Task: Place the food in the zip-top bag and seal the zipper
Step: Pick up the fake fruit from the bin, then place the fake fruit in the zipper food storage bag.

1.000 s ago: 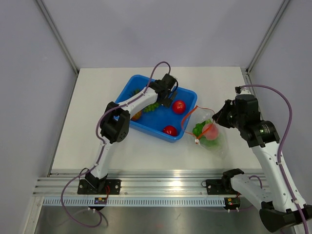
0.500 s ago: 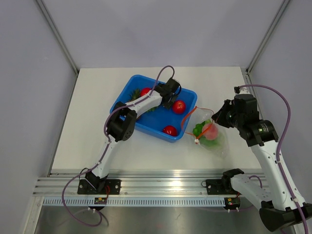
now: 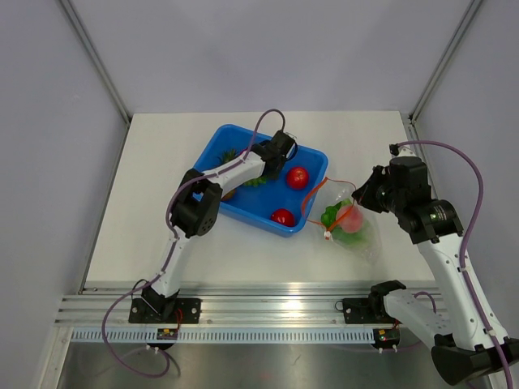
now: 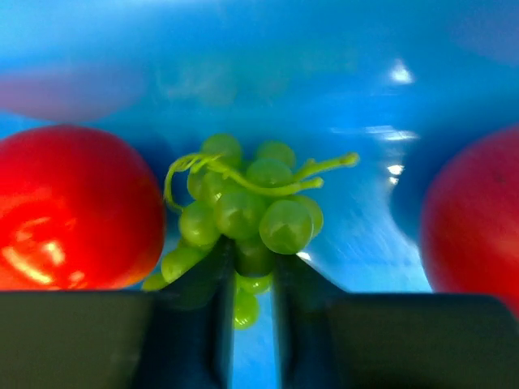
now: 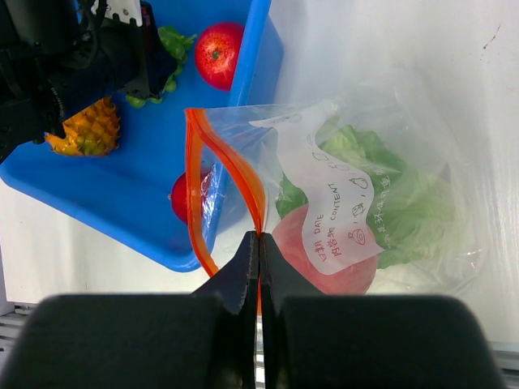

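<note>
Inside the blue tub (image 3: 261, 199), toward its far wall, the left gripper (image 4: 247, 274) has its dark fingers (image 4: 186, 324) drawn in narrow on a green grape bunch (image 4: 247, 212). One finger presses each side of the lowest grapes. The bunch rests on the tub's floor. A round red fruit (image 4: 73, 212) sits just beside it on one side and a second red fruit (image 4: 478, 223) lies near it on the other. A third red fruit (image 3: 282, 217) lies against the tub's near wall. An orange-yellow pineapple (image 5: 85, 134) lies on the tub's floor toward its left end, partly under the left arm in the top view.

Just outside the tub's right wall, the zip-top bag (image 3: 350, 227) lies crumpled on the white table (image 3: 162, 162). Its mouth is raised and gapes toward the tub. The right gripper (image 5: 258, 247) has its fingers pressed fully together on the bag's mouth edge, pinching the orange-red zipper (image 5: 217, 166) partway along one of the strip's two sides. The rest of the strip loops open toward the tub's rim. Inside the bag, away from the tub, a green leafy cabbage (image 5: 397, 207) and a pink peach (image 5: 324, 263) touch each other. A white handwritten label (image 5: 328, 207) on the plastic partly covers them.
</note>
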### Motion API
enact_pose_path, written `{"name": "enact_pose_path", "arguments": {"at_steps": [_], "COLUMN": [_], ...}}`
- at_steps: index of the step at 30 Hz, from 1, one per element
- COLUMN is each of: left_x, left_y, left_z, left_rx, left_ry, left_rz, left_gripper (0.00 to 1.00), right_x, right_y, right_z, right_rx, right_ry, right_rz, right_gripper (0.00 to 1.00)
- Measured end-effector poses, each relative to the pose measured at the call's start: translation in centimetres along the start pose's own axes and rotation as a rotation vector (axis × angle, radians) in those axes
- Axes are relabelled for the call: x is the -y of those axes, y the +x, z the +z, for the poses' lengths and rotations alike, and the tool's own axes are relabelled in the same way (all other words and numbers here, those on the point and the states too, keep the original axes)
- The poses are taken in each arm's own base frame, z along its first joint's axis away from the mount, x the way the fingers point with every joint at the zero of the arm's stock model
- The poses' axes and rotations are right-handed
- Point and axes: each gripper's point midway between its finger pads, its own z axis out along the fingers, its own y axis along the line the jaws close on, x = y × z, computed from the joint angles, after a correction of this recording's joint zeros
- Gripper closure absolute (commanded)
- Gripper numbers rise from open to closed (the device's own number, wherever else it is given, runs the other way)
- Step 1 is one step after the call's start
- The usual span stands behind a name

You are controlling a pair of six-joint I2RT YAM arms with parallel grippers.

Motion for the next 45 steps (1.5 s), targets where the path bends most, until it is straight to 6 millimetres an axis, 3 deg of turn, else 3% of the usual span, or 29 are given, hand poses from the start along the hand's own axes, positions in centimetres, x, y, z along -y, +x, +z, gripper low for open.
{"name": "enact_pose_path", "arguments": {"at_steps": [2, 7, 15, 26, 31, 34, 38, 45], "left_x": [0.4, 0.5, -0.5, -0.3, 2.2, 4.3, 7.5, 12.2], "left_y": [0.2, 0.3, -1.5, -5.3, -5.9, -4.7, -3.1, -3.7], "left_z": [-0.8, -3.3, -9.6, -23.1, -28.7, -31.1, -33.2, -34.7], "left_rx": [-0.001, 0.005, 0.093, 0.32, 0.392, 0.407, 0.395, 0.381], "left_ry": [0.03, 0.067, 0.114, 0.321, 0.465, 0.563, 0.703, 0.884], "left_rz": [-0.019, -0.057, -0.123, -0.234, -0.261, -0.288, -0.33, -0.373], "left_gripper": [1.0, 1.0, 1.0, 1.0, 1.0, 1.0, 1.0, 1.0], "right_x": [0.0, -0.1, -0.1, 0.2, 0.1, 0.1, 0.1, -0.2], "right_y": [0.0, -0.1, -0.1, 0.5, 0.5, 0.5, 0.5, 0.7], "right_z": [0.0, -0.3, -0.5, -0.4, -0.3, -0.3, -0.3, -0.4], "right_rx": [0.002, 0.01, 0.017, 0.005, 0.006, 0.005, 0.003, -0.004], "right_ry": [-0.001, -0.006, -0.011, -0.012, -0.013, -0.013, -0.015, -0.029], "right_rz": [0.0, 0.0, 0.0, 0.0, 0.0, 0.0, 0.001, 0.004], "right_gripper": [1.0, 1.0, 1.0, 1.0, 1.0, 1.0, 1.0, 1.0]}}
